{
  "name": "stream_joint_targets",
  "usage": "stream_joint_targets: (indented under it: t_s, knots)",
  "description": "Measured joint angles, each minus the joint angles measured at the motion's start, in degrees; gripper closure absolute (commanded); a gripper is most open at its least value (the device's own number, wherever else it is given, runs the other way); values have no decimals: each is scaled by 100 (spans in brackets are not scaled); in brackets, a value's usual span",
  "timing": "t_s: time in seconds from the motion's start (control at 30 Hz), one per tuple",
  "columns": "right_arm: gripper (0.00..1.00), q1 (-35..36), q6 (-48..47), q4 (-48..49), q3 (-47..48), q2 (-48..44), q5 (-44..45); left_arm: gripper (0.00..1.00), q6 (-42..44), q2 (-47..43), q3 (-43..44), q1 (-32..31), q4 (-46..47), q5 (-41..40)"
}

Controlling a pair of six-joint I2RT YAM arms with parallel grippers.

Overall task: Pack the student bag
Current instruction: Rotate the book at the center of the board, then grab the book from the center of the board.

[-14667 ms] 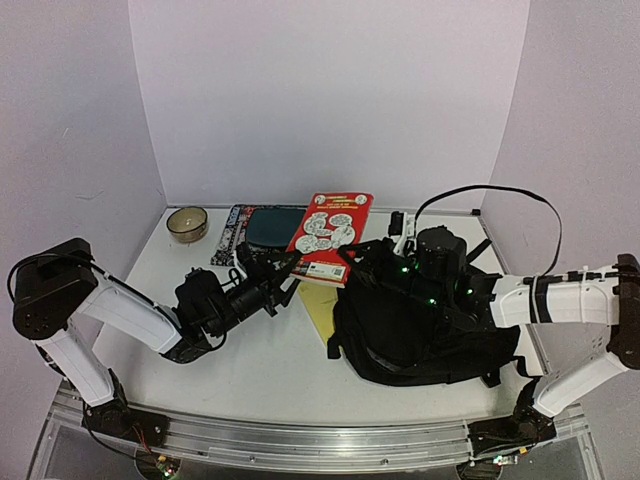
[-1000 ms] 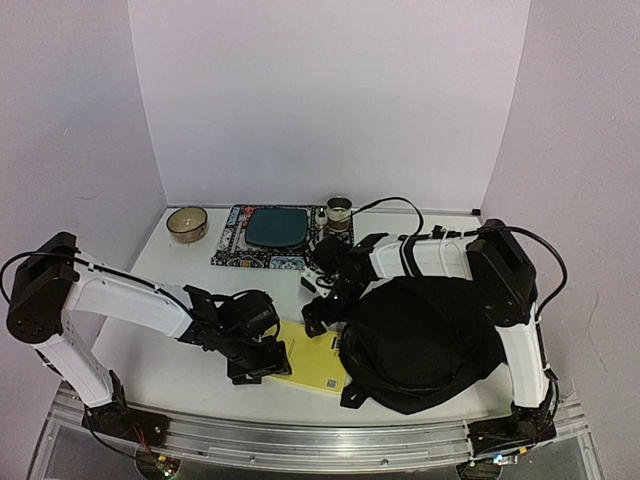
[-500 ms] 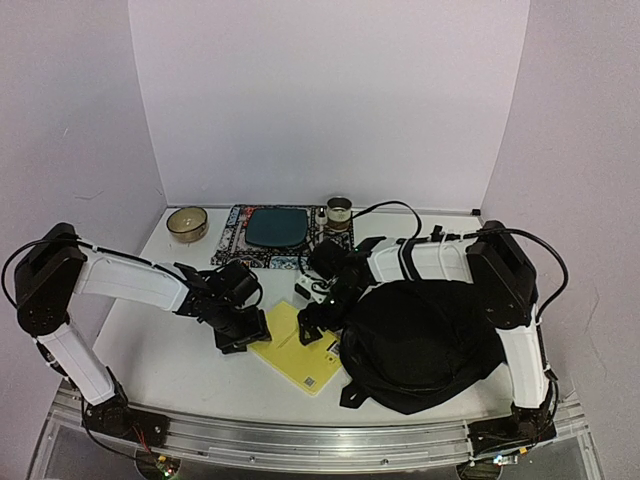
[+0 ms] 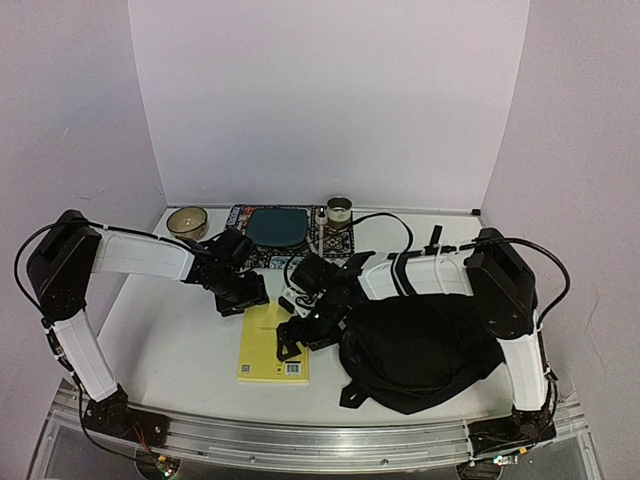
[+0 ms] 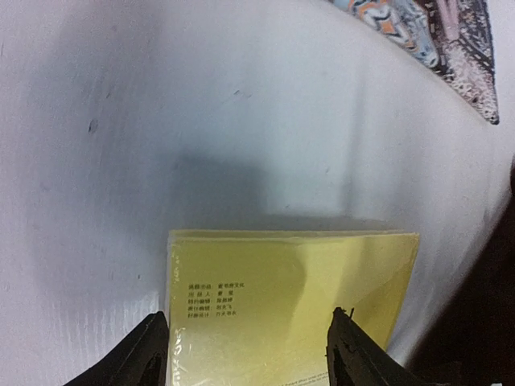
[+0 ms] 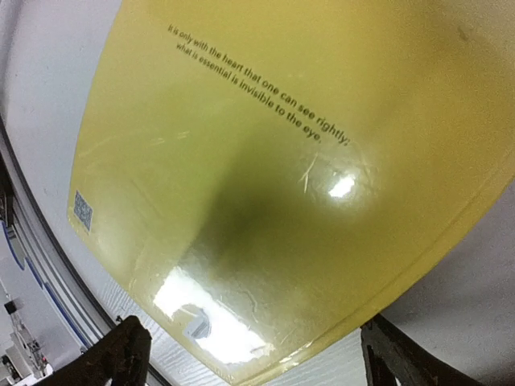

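The student bag lies on the right half of the white table, slumped flat, with a strap end trailing off its near-left corner. The top view does not show whether its opening is unzipped.

A yellow notebook lies flat on the table just left of the bag. Its barcode corner faces the near edge.

Right gripper: positioned over the notebook's right edge, between notebook and bag. In the right wrist view the fingers are spread wide. The glossy yellow cover fills the space below them, with a printed line of English text and a small QR code. Contact with the cover cannot be determined.

Left gripper: positioned at the notebook's far edge. In the left wrist view the fingers are spread apart, with the notebook lying under and between them.

Along the back wall:
- a patterned mat carrying a dark teal pad;
- a wooden bowl to the mat's left;
- a small round container at the mat's right end.
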Motion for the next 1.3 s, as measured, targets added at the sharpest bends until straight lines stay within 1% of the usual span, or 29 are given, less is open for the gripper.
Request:
stream_joint_targets:
  t_s: [0.1, 0.2, 0.37, 0.5, 0.73, 1.07, 1.13, 1.3]
  knots:
    - [2, 27, 25, 183, -227, -178, 216, 23, 164, -46, 113, 2, 182, 17]
    - [2, -30, 130, 236, -410, -356, 353, 21, 227, -322, 40, -7, 255, -13]
    - [2, -161, 369, 437, -618, -488, 484, 19, 137, -1140, -497, -7, 376, -46]
    - [2, -212, 709, 798, -1006, -591, 612, 18, 15, -1495, -1075, -2, 413, 92]
    - [2, -212, 1275, 1546, -1440, -764, 637, 19, -61, -1514, -1697, -2, 501, 649]
    - [2, -212, 1858, 2120, -1562, -740, 543, 25, -284, -1440, -2237, -2, 1259, 1592]
    - [3, -212, 1932, 2193, -1562, -722, 529, 26, -380, -1384, -2300, -2, 1476, 1773]
    - [9, -212, 2088, 2319, -1562, -688, 474, 28, -645, -1326, -2436, -51, 2010, 2136]
